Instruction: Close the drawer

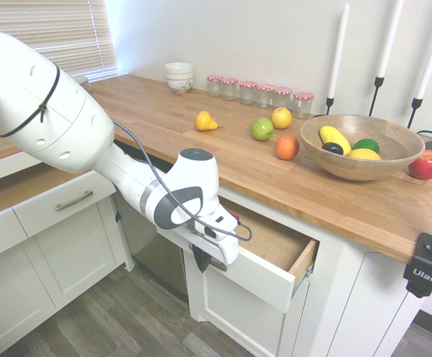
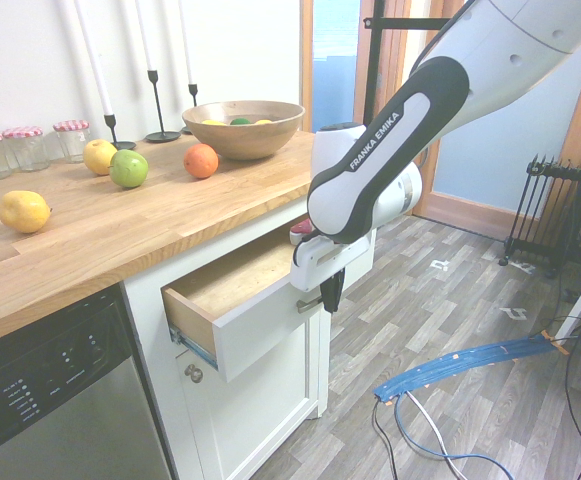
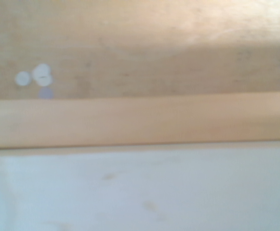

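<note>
White arm's end effector (image 2: 331, 297) closed, empty, pointing down against open drawer (image 2: 232, 330) front panel.

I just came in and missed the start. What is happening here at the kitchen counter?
A white robot arm is working at the drawer under the wooden countertop. The drawer stands partly pulled out, and its wooden inside looks empty. The gripper is shut, points straight down and sits right at the outside of the white front panel, holding nothing. Fruit, a wooden bowl and jars stand untouched on the counter.
</note>
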{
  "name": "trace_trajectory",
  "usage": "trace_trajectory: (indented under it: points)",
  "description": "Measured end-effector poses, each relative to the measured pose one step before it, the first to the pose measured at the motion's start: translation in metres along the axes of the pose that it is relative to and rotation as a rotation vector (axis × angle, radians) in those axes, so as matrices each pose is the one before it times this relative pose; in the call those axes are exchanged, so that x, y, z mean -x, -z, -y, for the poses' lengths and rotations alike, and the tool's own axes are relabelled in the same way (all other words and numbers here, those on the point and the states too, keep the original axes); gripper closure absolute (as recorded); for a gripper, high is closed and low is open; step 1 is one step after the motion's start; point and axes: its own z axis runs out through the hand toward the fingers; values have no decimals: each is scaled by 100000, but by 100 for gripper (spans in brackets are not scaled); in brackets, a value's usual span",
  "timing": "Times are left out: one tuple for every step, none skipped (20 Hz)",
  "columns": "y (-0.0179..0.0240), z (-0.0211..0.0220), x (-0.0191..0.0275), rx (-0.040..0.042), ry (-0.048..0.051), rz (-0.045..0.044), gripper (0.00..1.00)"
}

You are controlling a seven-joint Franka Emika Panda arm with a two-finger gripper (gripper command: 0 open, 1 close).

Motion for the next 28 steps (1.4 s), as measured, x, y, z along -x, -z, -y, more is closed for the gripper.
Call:
trace_trajectory:
  points:
    - [68,383,-544,141,-148,-88,100]
    - [56,397,-478,71,-101,-149,100]
    - [53,415,-411,71,-20,-103,100]
    - [-11,410,-364,213,83,-14,100]
    - [-57,356,-288,363,92,8,100]
    - [-91,378,-257,382,-28,63,100]
    - [-66,375,-233,285,14,91,100]
    - [-36,385,-221,164,68,-32,100]
    - [19,425,-214,115,67,-62,100]
    - [61,397,-181,32,92,-85,100]
    - [74,392,-189,-53,12,-164,100]
    - [53,363,-180,20,-33,-126,100]
    - [46,319,-174,44,24,-84,100]
    - [-2,277,-165,113,68,-18,100]
    - [-2,261,-173,-14,28,-139,100]
    - [5,230,-149,34,32,-64,100]
    - [-15,201,-120,81,60,-24,100]
    - [4,216,-117,-6,49,-91,100]
    - [-8,199,-98,32,69,-31,100]
    - [19,205,-109,-117,76,-177,100]
    - [16,187,-88,-49,-17,-90,100]
    - [81,208,-107,-122,-68,-137,100]
    - [67,193,-92,-53,-6,-66,100]
    - [111,192,-98,-139,11,-153,100]
    - [85,159,-79,7,-28,-14,100]
    - [73,131,-67,-65,-23,-71,100]
    - [38,116,-60,-70,-1,-81,100]
    - [-20,64,-43,-61,-18,-87,100]
